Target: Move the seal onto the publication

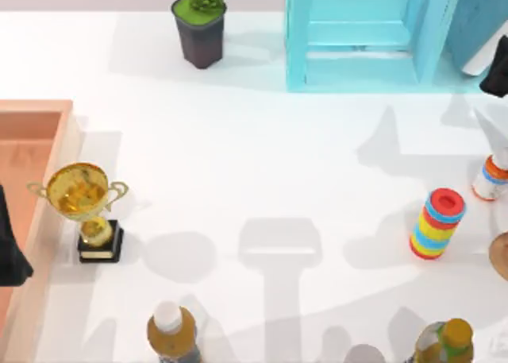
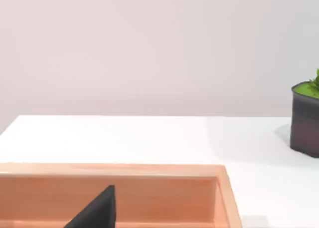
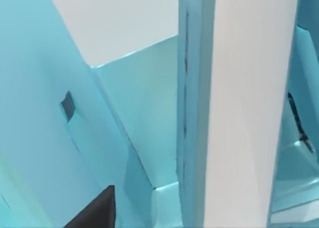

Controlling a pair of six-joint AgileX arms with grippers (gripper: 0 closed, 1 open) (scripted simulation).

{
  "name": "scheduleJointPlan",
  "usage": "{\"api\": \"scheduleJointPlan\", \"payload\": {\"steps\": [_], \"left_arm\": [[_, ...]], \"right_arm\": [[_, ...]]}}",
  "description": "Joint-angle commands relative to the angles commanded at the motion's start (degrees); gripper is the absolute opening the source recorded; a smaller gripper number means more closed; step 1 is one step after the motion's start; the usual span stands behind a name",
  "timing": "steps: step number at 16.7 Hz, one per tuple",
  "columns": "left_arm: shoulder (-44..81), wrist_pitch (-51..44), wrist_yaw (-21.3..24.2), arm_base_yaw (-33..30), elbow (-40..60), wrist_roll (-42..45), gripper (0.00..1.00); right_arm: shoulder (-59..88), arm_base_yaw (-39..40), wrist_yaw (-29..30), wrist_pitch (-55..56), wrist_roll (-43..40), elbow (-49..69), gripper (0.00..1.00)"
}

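The publication (image 1: 486,13) is a teal-blue book with white page edges at the table's far right corner, beside the light-blue shelf unit (image 1: 361,33). It looks to be standing or leaning rather than lying flat. In the right wrist view its white page edge (image 3: 249,113) and teal cover loom very close. My right gripper (image 1: 497,69) hangs right by the book at the right edge. My left gripper (image 1: 8,256) sits over the wooden tray (image 1: 48,109) at the left edge. The seal is out of view.
A potted plant (image 1: 200,25) stands at the back. A gold trophy (image 1: 83,200) stands beside the tray. A striped ring stack (image 1: 436,224) and a white banded object (image 1: 490,176) are at the right. Amber white-capped bottles (image 1: 171,331) line the front edge.
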Motion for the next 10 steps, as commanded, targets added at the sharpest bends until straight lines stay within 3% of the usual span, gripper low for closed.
{"api": "scheduleJointPlan", "payload": {"steps": [10], "left_arm": [[0.0,0.0,0.0,0.0,0.0,0.0,1.00]], "right_arm": [[0.7,0.2,0.0,-10.8,0.1,9.8,1.00]]}}
